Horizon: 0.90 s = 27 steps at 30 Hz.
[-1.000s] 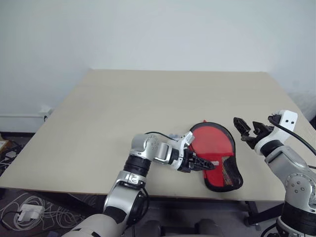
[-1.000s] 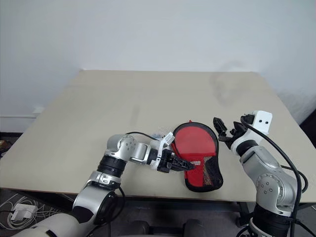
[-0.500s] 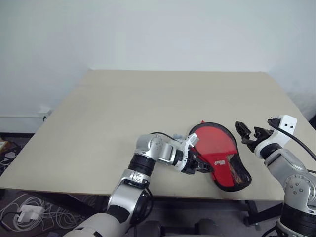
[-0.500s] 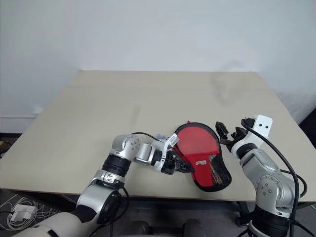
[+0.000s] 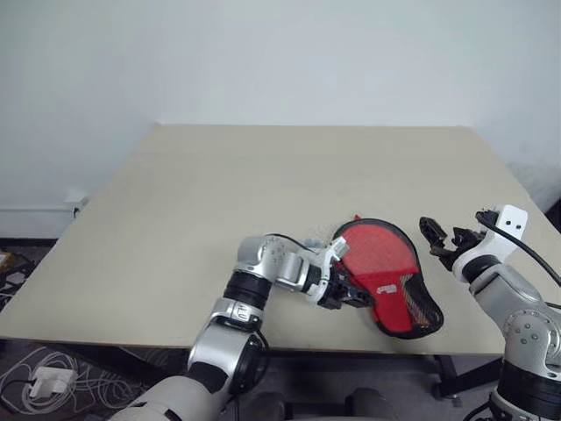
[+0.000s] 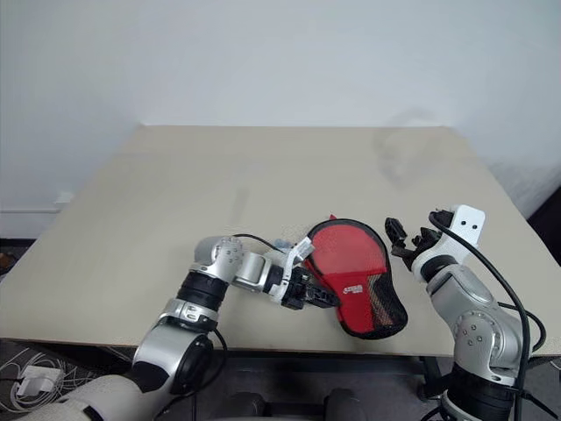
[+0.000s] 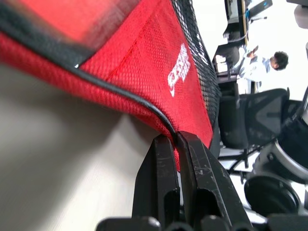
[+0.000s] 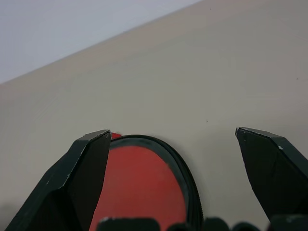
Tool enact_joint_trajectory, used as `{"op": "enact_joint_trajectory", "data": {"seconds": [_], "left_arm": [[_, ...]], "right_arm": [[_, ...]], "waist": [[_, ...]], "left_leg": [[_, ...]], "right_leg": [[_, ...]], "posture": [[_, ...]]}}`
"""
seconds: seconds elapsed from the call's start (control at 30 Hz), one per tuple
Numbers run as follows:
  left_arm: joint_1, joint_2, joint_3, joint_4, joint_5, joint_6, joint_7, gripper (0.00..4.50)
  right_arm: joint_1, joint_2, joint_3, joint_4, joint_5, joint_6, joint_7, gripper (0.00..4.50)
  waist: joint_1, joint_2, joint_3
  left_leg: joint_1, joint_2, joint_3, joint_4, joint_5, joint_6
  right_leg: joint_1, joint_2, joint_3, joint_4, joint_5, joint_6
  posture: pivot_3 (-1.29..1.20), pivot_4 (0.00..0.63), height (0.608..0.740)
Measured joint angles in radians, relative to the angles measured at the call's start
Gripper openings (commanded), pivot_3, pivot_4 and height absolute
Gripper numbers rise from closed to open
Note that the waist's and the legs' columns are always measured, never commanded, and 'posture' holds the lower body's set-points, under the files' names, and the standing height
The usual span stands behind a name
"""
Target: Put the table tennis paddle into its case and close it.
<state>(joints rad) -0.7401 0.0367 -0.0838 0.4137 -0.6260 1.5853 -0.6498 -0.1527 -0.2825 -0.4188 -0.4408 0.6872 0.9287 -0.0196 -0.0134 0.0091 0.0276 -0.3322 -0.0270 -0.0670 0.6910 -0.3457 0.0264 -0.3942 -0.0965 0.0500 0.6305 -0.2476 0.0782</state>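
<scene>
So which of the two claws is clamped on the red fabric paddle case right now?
The left claw: shut on the black-trimmed edge of the red fabric paddle case. The right claw hangs open beside it, touching nothing.

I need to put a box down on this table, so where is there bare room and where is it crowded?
The far half of the table, from the wall edge down to the case, is bare, and so is the left side beside the left arm. It is crowded at the near right: the left claw is shut on the case's edge, and the open right claw hovers just right of it.
</scene>
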Motion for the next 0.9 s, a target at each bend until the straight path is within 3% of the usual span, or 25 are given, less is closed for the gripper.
{"op": "enact_joint_trajectory", "data": {"seconds": [0.17,0.27,0.63,0.9], "left_arm": [[0.057,0.201,-0.099,-0.126,-0.172,0.014,-0.06,0.05],[0.078,0.261,-0.132,-0.167,-0.249,0.016,-0.057,0.05],[0.079,0.227,-0.282,-0.184,-0.442,0.012,0.024,0.05],[0.057,0.27,-0.391,-0.187,-0.543,0.01,0.041,0.05]], "right_arm": [[0.001,-0.012,-0.002,-0.001,0.0,0.001,0.0,4.5],[0.001,-0.015,-0.001,-0.001,0.0,0.001,0.0,4.5],[-0.004,-0.021,0.012,0.0,0.0,0.014,0.0,4.5],[0.002,-0.021,0.012,-0.007,0.001,0.027,0.0,4.5]], "waist": [[-0.011,0.0,0.0],[-0.009,0.0,0.0],[-0.006,0.0,0.0],[-0.006,0.0,0.0]], "left_leg": [[-0.001,0.0,0.0,-0.001,0.001,-0.001],[-0.001,0.0,0.0,-0.001,0.001,-0.001],[-0.002,-0.002,0.0,0.0,0.001,-0.001],[-0.002,-0.002,0.0,0.0,0.001,-0.001]], "right_leg": [[-0.003,0.0,0.002,0.001,0.0,0.0],[-0.003,-0.001,0.002,0.002,0.0,0.0],[-0.003,-0.003,0.001,0.001,0.0,0.0],[-0.003,-0.003,0.001,0.001,0.0,0.0]], "posture": [[0.0,0.0,0.716],[0.0,0.0,0.716],[0.0,0.0,0.716],[0.0,0.0,0.716]]}}
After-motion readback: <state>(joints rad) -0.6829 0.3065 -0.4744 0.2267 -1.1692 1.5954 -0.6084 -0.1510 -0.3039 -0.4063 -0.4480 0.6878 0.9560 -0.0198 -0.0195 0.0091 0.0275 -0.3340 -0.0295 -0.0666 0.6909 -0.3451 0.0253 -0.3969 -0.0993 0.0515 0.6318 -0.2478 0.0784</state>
